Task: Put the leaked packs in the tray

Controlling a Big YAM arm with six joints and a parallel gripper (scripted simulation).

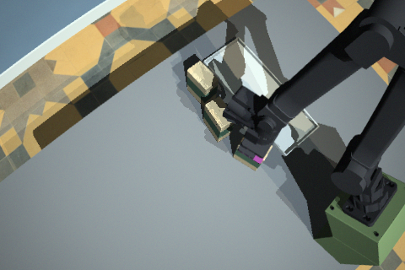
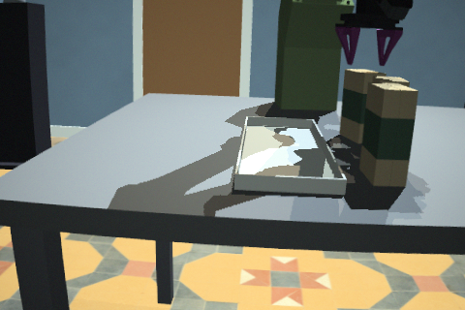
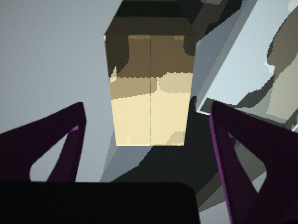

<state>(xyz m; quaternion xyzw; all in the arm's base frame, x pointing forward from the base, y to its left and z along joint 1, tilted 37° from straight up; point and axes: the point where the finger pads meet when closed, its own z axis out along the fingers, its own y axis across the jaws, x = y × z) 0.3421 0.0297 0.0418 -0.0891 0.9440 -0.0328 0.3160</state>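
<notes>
In the exterior view, the low white tray lies nearest on the grey worktop, at lower centre of the frame, and nothing lies in it. Just beside its right wall stands the nearest coffee pack, tan with a dark green band and upright; behind it, toward the upper right, the middle pack shows only its top, and the far pack stands upright at the back of the row. Above that far end, at the upper right of the frame, the end effector hangs with its purple fingers pointing down, partly spread and empty, clear of the pack tops. In the wrist view, a pack's pale top sits at centre frame between the two fingers. Farthest back rises the green base block of the arm.
</notes>
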